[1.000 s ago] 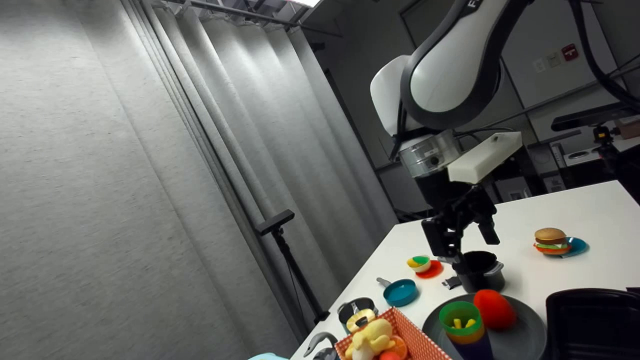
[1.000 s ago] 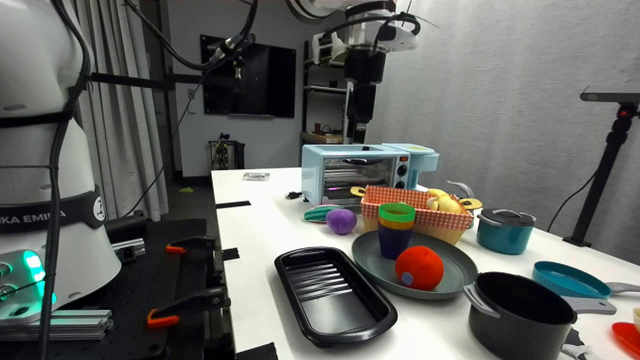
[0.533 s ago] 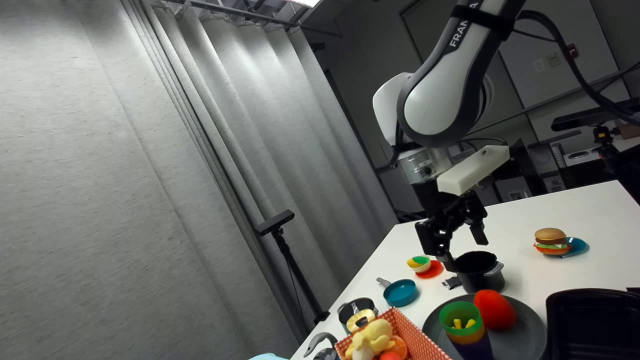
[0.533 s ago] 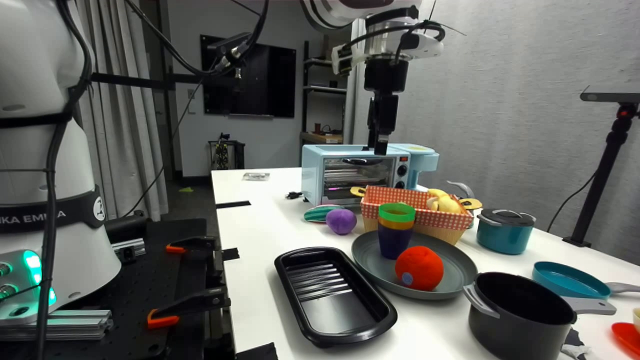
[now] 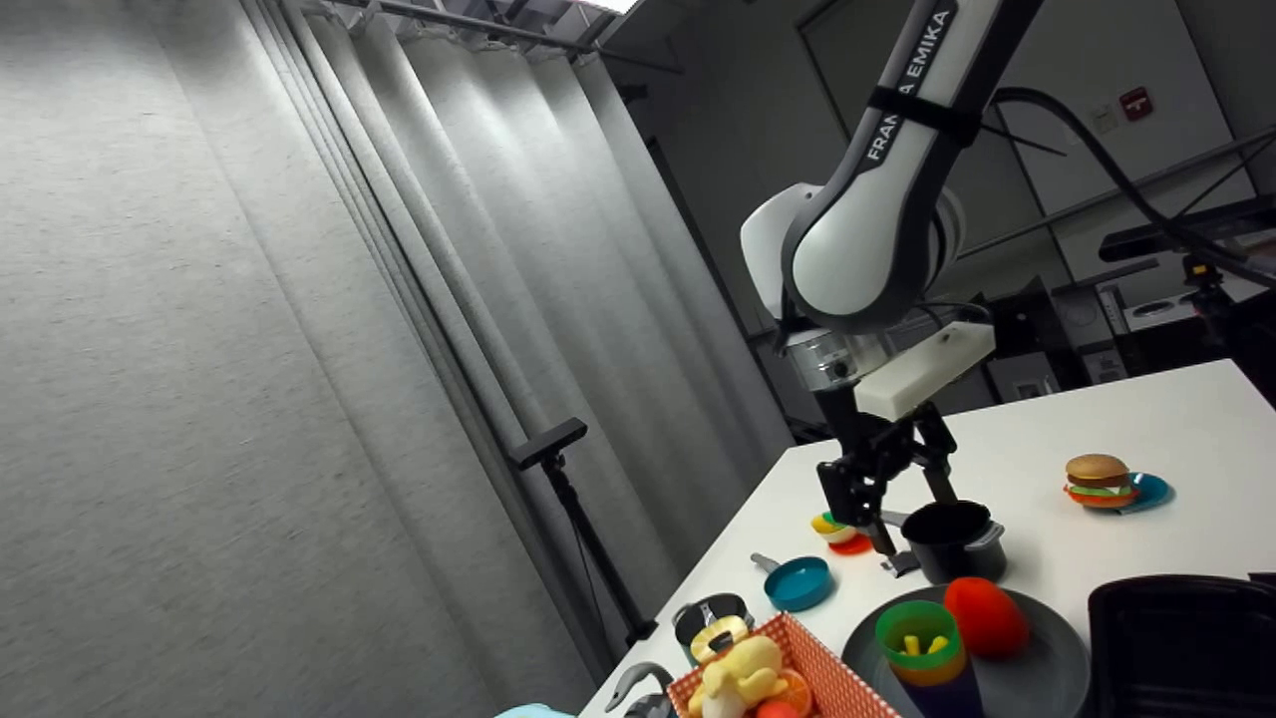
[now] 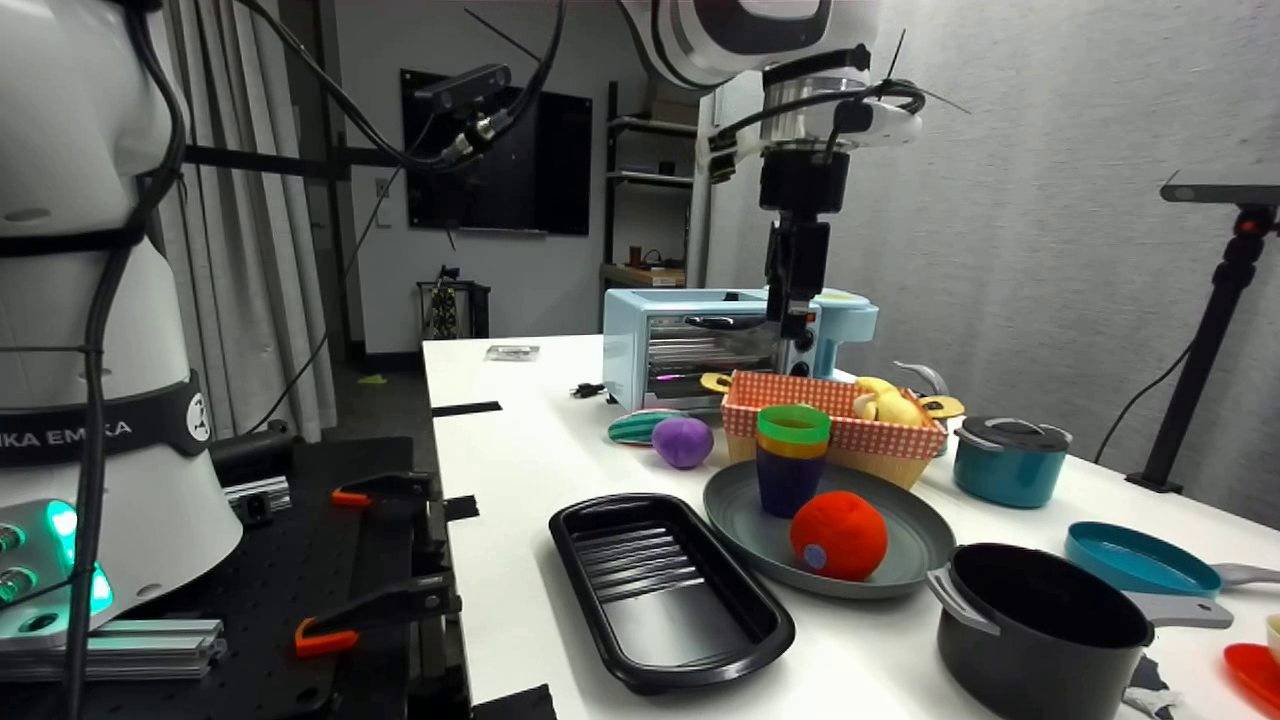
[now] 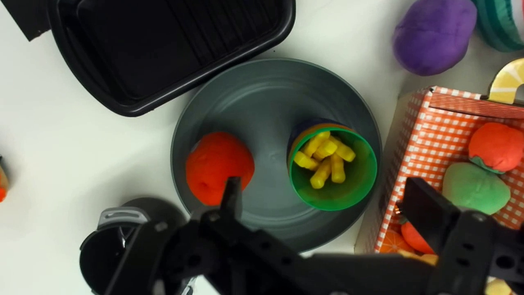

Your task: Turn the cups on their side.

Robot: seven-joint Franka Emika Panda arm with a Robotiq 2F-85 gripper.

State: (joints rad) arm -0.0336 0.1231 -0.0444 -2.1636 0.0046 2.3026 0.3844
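Observation:
The cups (image 6: pixel 790 480) are a nested upright stack, purple below, orange in the middle and green on top. They stand on the dark grey plate (image 6: pixel 735 515) beside a red plush ball (image 6: pixel 838 538). In the wrist view the green cup (image 7: pixel 333 198) holds several yellow stick pieces, and the stack lies ahead, between the spread fingers (image 7: pixel 425 213). My gripper (image 7: pixel 324 180) is open and empty. In both exterior views the gripper (image 5: pixel 913 527) (image 6: pixel 797 335) hangs in the air above the height of the cups, apart from them.
A red-checked basket (image 6: pixel 780 395) of toy food stands close beside the plate. A black loaf pan (image 6: pixel 665 635) and a dark pot (image 6: pixel 1030 655) flank the plate. A light-blue toaster oven (image 6: pixel 625 350) stands behind. A toy burger (image 5: pixel 1097 482) lies farther off.
The arm has come down. The gripper has moved down and left in an exterior view, and down and right in an exterior view. It stays open. The cups have not moved.

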